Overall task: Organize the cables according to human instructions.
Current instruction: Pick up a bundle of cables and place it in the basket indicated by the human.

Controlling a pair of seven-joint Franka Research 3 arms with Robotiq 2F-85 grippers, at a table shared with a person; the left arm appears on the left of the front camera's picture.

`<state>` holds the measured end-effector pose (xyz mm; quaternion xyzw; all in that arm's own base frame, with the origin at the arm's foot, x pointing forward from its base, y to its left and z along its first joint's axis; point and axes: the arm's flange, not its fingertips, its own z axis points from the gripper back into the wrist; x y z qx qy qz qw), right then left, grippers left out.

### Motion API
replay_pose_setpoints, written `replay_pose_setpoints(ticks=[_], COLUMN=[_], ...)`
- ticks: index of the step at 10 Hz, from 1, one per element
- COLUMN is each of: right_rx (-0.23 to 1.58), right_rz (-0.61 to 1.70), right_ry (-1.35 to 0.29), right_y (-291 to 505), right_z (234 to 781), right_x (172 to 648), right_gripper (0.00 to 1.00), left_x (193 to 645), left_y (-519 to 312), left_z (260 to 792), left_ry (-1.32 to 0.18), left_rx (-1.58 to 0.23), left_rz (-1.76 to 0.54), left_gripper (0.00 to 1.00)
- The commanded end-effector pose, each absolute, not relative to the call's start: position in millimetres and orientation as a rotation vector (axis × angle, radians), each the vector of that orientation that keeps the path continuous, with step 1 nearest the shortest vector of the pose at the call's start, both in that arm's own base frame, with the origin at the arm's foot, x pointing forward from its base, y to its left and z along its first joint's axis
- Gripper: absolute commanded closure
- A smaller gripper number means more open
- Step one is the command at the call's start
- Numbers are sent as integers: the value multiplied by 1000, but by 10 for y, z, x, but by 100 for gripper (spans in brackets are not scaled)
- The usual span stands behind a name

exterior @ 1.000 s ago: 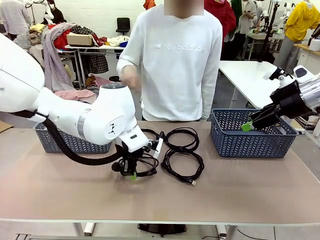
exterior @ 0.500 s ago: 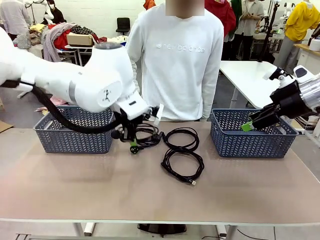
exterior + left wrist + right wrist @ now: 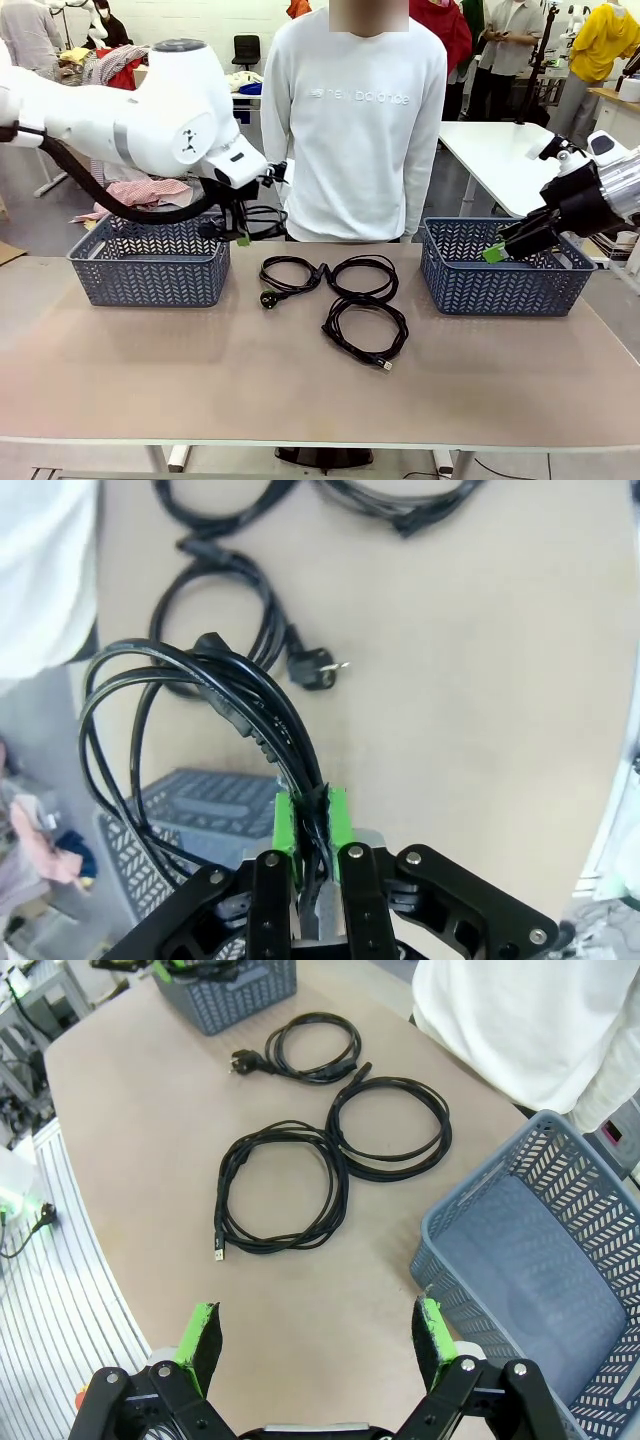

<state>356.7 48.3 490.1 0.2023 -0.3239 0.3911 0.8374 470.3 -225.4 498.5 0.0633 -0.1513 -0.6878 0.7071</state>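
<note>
The slate-blue mesh plastic basket (image 3: pixel 150 275) on the left stands just below the coiled thin black cable (image 3: pixel 262 218), which is clamped in the left gripper (image 3: pixel 240 236) above its right rim. Carry the cable well inside before releasing, so no loop snags. Three other black coils (image 3: pixel 326 274) lie mid-table, and the right gripper (image 3: pixel 497 252) gapes empty.

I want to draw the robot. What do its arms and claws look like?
The left arm is fat, round and white, with a grey band and a thick black hose along it. The left gripper and right gripper are black, each with two fingers, silver screws and bright green pads.
</note>
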Motion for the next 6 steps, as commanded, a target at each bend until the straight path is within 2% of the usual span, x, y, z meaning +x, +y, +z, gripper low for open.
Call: replay_pose_setpoints(ticks=[1, 4, 6], right_rx=[442, 442, 442], right_rz=[847, 847, 847], right_ry=[-701, -701, -701], right_y=[472, 472, 472], right_z=[4892, 4892, 4892], right_x=[3593, 3593, 3593], right_gripper=[0, 0, 0], left_x=[4799, 4843, 4860], left_y=[-2164, -2001, -2030], left_z=[5087, 5152, 5103], left_ry=[-346, -354, -355], left_rx=[183, 151, 150], left_rz=[-1446, -1371, -1431], left_gripper=[100, 100, 100])
